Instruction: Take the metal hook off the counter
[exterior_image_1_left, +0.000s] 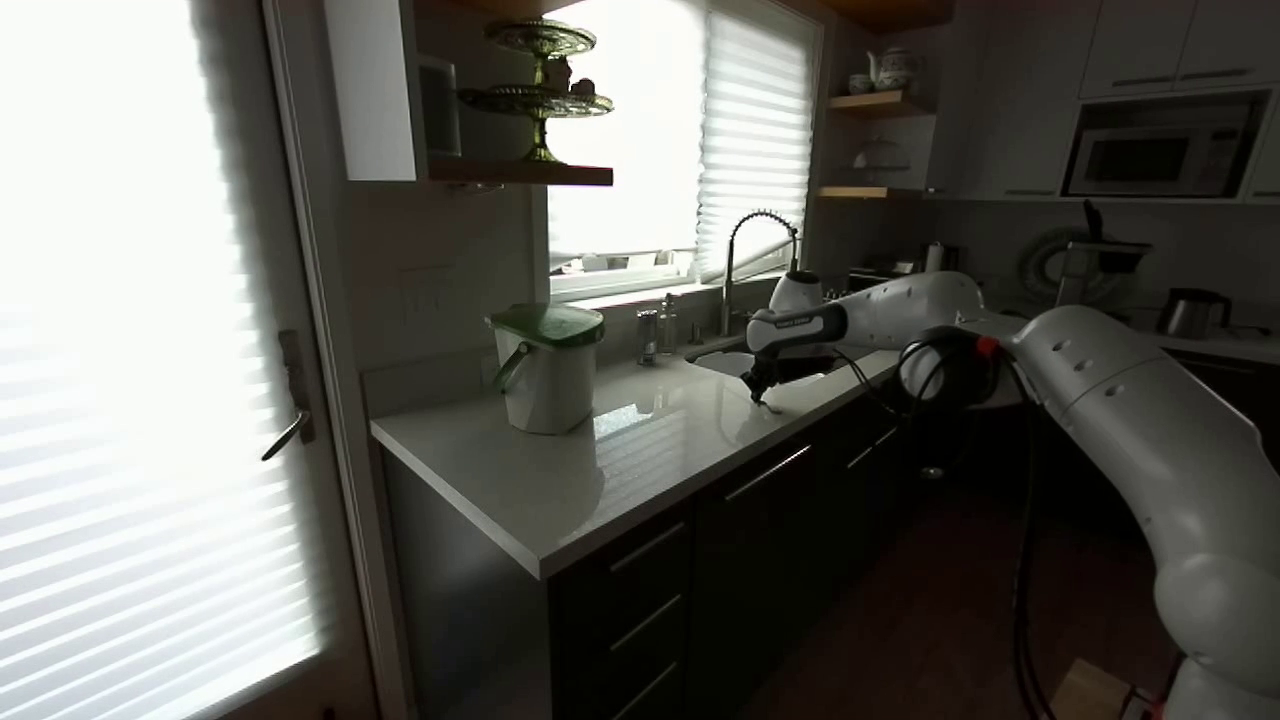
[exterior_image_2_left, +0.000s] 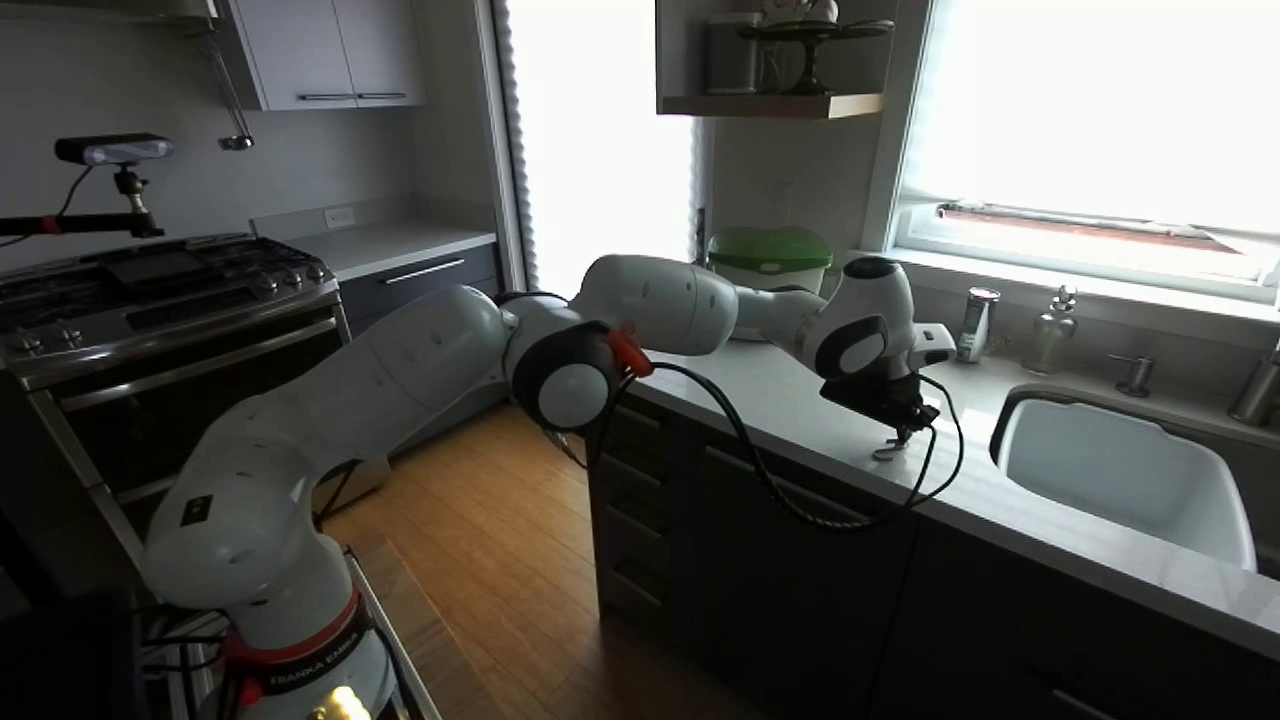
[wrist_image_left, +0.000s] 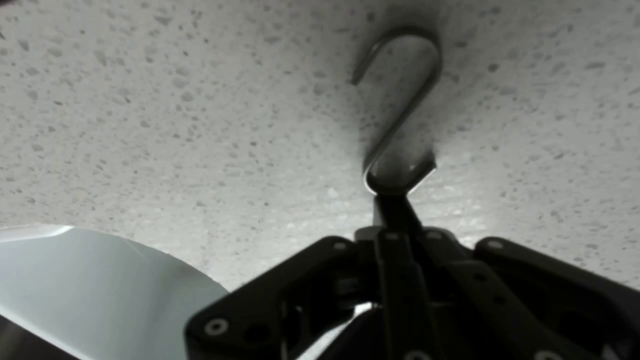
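Note:
The metal hook (wrist_image_left: 402, 112) is a thin S-shaped band in the upper middle of the wrist view. It also shows in an exterior view (exterior_image_2_left: 886, 452), small, below the fingertips. My gripper (wrist_image_left: 392, 202) points down, with its fingers together at the hook's near bend. It looks shut on that bend; the exact contact is dark and partly hidden. The hook is at or just above the pale counter (exterior_image_1_left: 660, 440), near its front edge; I cannot tell whether it touches. The gripper shows in both exterior views (exterior_image_1_left: 757, 392) (exterior_image_2_left: 903, 437).
The white sink (exterior_image_2_left: 1110, 470) is beside the gripper and shows at the lower left of the wrist view (wrist_image_left: 100, 295). A white bin with a green lid (exterior_image_1_left: 548, 370), a can (exterior_image_1_left: 647, 337), a glass soap bottle (exterior_image_2_left: 1052, 330) and an arched faucet (exterior_image_1_left: 730, 270) stand on the counter.

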